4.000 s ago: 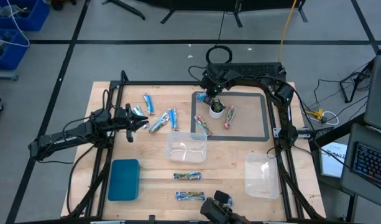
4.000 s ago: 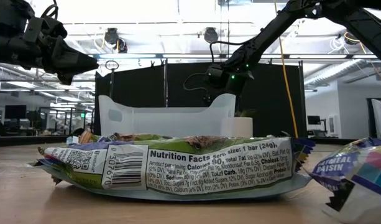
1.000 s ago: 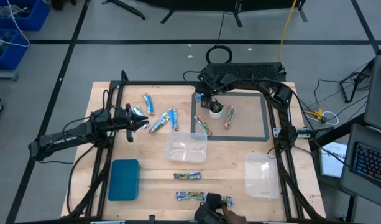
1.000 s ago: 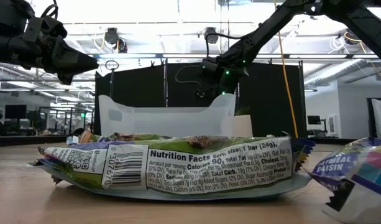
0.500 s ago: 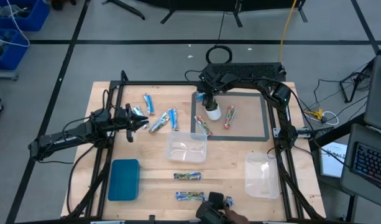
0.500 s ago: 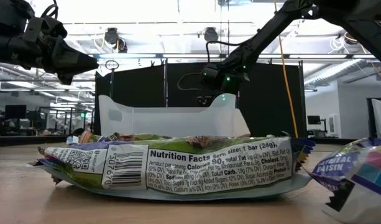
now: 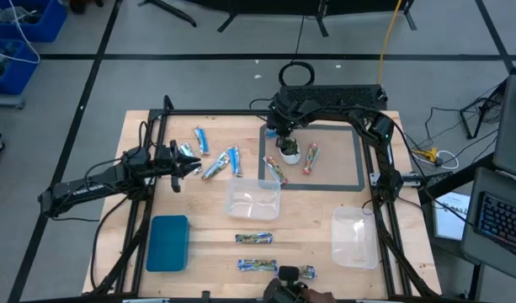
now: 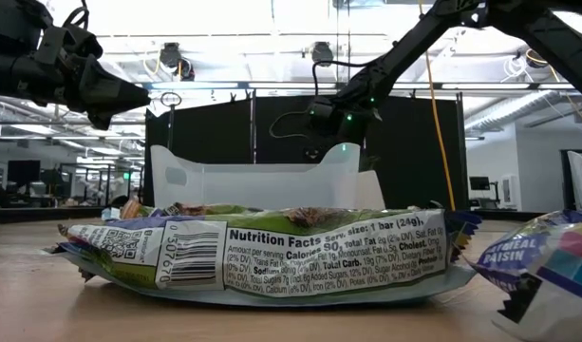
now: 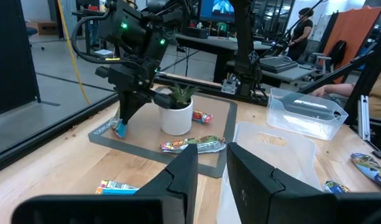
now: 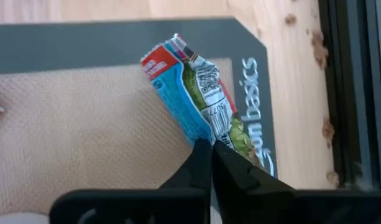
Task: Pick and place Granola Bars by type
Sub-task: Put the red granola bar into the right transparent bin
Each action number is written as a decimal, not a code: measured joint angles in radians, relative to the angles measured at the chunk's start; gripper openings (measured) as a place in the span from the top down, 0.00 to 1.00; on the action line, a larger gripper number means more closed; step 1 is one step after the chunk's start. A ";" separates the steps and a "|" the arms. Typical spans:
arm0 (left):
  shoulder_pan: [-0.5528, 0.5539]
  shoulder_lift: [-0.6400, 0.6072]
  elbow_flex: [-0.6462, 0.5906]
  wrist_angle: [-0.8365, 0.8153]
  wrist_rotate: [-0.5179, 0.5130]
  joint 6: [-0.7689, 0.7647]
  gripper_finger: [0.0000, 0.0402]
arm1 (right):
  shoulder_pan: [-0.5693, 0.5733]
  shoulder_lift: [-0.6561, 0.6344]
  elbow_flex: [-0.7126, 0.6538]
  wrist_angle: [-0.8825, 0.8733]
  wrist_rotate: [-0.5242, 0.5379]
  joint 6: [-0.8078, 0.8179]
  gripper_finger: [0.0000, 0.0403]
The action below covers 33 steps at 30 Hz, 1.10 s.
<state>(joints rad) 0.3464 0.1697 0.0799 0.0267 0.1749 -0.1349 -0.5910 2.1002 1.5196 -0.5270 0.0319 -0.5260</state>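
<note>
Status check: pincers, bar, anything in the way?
Right pincer shut on blue bar at mat corner. Left pincer open, idle over left table. Plant pot beside the bar.

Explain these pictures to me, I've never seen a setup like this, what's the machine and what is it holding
These are four camera views of one moment. The machine is two dark robot arms at a wooden table. One camera looks straight down, one sits at table height, and one rides on each wrist.

The right gripper, at the corner of a grey mat, has its fingers pinched on a blue-wrapped granola bar whose far end touches the mat, beside a small potted plant. The left gripper waits above the table's left side; it looks empty.

More granola bars lie scattered about, along with two clear tubs and a blue tray.
</note>
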 joint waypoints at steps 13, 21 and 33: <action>0.000 0.000 0.000 0.000 0.000 0.000 0.77 | 0.032 -0.042 -0.005 0.033 0.035 -0.028 1.00; 0.000 0.000 0.000 0.000 0.000 0.000 0.77 | 0.034 -0.081 -0.005 0.042 0.079 -0.029 1.00; 0.000 0.000 0.000 0.000 0.000 0.000 0.77 | 0.037 -0.191 -0.004 0.044 0.072 -0.012 1.00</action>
<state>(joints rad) 0.3465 0.1697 0.0799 0.0265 0.1745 -0.1350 -0.5545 1.9089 1.5158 -0.4829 0.1041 -0.5378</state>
